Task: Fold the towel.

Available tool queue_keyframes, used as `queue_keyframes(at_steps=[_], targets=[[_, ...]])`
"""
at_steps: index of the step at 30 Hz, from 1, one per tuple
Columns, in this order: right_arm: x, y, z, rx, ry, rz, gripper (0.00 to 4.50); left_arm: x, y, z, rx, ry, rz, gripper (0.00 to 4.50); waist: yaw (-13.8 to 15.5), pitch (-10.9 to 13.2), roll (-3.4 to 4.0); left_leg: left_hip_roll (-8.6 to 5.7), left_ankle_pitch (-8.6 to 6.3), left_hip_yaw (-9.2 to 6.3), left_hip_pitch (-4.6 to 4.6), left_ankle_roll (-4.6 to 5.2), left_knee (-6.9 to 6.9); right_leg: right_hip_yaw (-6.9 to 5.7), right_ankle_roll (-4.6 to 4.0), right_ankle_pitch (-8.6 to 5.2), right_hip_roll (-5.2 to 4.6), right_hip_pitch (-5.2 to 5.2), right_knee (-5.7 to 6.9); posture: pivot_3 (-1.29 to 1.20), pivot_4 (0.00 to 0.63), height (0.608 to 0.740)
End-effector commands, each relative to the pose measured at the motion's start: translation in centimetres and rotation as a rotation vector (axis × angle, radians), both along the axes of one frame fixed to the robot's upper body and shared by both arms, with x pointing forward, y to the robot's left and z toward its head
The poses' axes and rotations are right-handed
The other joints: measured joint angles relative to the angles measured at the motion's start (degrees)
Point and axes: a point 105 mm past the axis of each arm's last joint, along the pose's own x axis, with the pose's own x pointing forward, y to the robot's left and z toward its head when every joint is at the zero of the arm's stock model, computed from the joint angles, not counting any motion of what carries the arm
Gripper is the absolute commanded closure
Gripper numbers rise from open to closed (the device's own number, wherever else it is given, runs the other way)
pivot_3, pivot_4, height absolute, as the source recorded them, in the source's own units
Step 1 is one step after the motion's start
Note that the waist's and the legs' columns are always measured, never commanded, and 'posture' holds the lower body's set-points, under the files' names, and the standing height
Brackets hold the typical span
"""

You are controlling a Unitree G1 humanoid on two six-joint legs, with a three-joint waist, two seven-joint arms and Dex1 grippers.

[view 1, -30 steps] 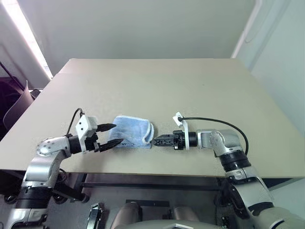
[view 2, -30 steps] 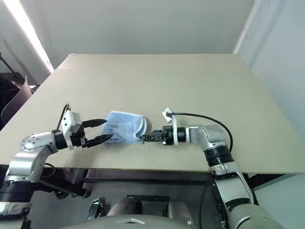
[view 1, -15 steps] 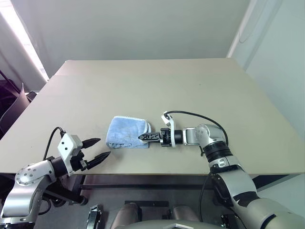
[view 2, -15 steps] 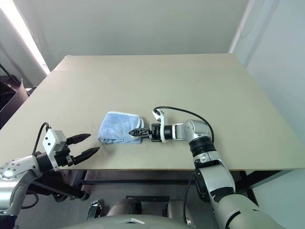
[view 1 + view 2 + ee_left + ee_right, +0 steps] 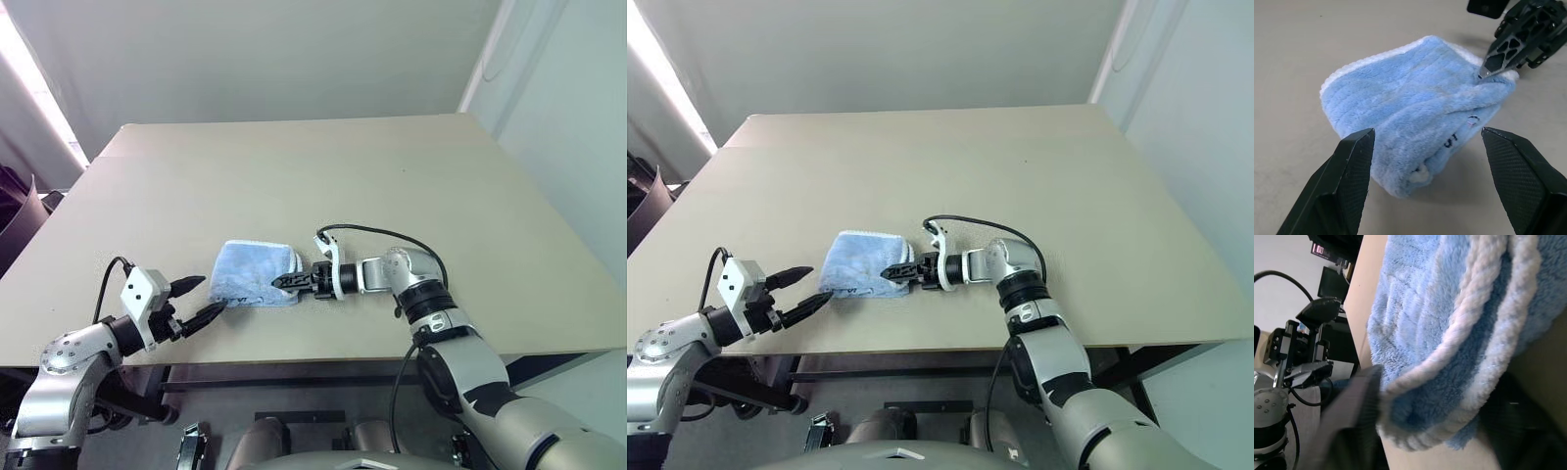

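Light-blue terry towel [image 5: 253,272], white-edged, folded in a bundle, near table's front edge

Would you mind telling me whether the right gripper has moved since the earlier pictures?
Yes: the right gripper moved a little, staying at the light-blue terry towel's right edge.

Towel [image 5: 251,273]: light blue, white edging, lying folded in bunched stack on beige bench [image 5: 323,176], toward near edge. Right end effector [image 5: 281,281]: fingers reaching in from right, tips at towel's right edge, touching cloth; grip not confirmed. Black cable loops over right wrist. Left end effector [image 5: 198,302]: fingers spread apart, holding nothing, just beside towel's near-left corner, at bench's near edge.
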Motion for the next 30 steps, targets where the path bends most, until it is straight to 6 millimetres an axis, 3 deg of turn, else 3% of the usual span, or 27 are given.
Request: queue_keyframes(at_steps=[1, 5, 12, 16, 18, 21, 28, 29, 30], targets=[[1.2, 0.5, 2.2, 0.039, -0.087, -0.014, 3.14, 0.5, 0.2, 0.8, 0.013, -0.036, 0.0, 0.81, 0.03, 0.0, 0.0, 0.0, 0.0, 0.0, -0.01, 0.0, -0.01, 0.0, 0.0, 0.0, -0.01, -0.01, 0.0, 0.0, 0.0, 0.74], [1.7, 0.3, 3.8, 0.11, -0.115, -0.023, 4.46, 0.7, 0.8, 0.8, 0.002, -0.034, 0.03, 0.81, 0.07, 0.01, 0.01, -0.02, 0.0, 0.01, -0.03, -0.01, 0.04, 0.0, 0.01, 0.01, -0.02, -0.01, 0.0, 0.0, 0.0, 0.74], [3.3, 1.0, 8.7, 0.256, -0.232, -0.058, 4.46, 0.7, 3.0, 1.8, -0.051, -0.046, 0.131, 0.81, 0.0, 0.02, 0.03, -0.01, 0.01, 0.01, -0.04, -0.02, 0.02, 0.0, 0.01, 0.01, -0.02, -0.06, 0.01, 0.0, 0.0, 0.74], [5.4, 1.0, 9.7, 0.27, -0.269, -0.142, 4.46, 0.7, 4.1, 2.4, -0.067, -0.066, 0.188, 0.81, 0.02, 0.02, 0.03, -0.01, 0.01, 0.01, -0.05, -0.02, -0.03, 0.0, 0.01, 0.01, -0.02, -0.08, 0.01, 0.0, 0.0, 0.74], [6.5, 0.8, 8.9, 0.213, -0.267, -0.194, 4.46, 0.6, 4.6, 2.1, -0.031, -0.068, 0.215, 0.81, 0.02, 0.01, 0.01, -0.02, 0.01, 0.02, -0.05, -0.02, -0.02, 0.0, 0.01, 0.01, -0.03, -0.06, -0.01, 0.0, 0.0, 0.74], [7.6, 0.1, 5.9, 0.046, -0.234, -0.276, 4.46, 0.5, 5.0, 2.6, -0.058, -0.083, 0.238, 0.81, 0.04, 0.0, -0.02, -0.05, 0.01, 0.03, -0.04, -0.02, -0.02, 0.0, 0.0, 0.0, -0.05, -0.04, -0.01, 0.0, 0.0, 0.74], [8.1, -2.5, 1.9, -0.123, -0.206, -0.363, 4.46, 0.6, 5.4, 2.8, -0.059, -0.089, 0.257, 0.81, -0.03, 0.03, 0.03, -0.04, 0.02, 0.03, -0.05, -0.03, -0.02, 0.0, 0.0, 0.0, -0.05, -0.05, 0.0, 0.0, 0.0, 0.74], [8.0, -2.6, 1.8, -0.119, -0.208, -0.358, 3.93, 0.6, 5.3, 2.8, -0.06, -0.09, 0.257, 0.81, -0.03, 0.03, 0.03, -0.04, 0.03, 0.03, -0.05, -0.04, -0.02, 0.0, 0.0, 0.0, -0.05, -0.05, 0.0, 0.0, 0.0, 0.74], [8.0, -2.7, 1.8, -0.115, -0.209, -0.357, 3.67, 0.6, 5.3, 2.8, -0.061, -0.09, 0.257, 0.81, -0.02, 0.03, 0.03, -0.04, 0.03, 0.03, -0.04, -0.04, -0.02, 0.0, 0.0, 0.0, -0.05, -0.05, 0.0, 0.0, 0.0, 0.74]])
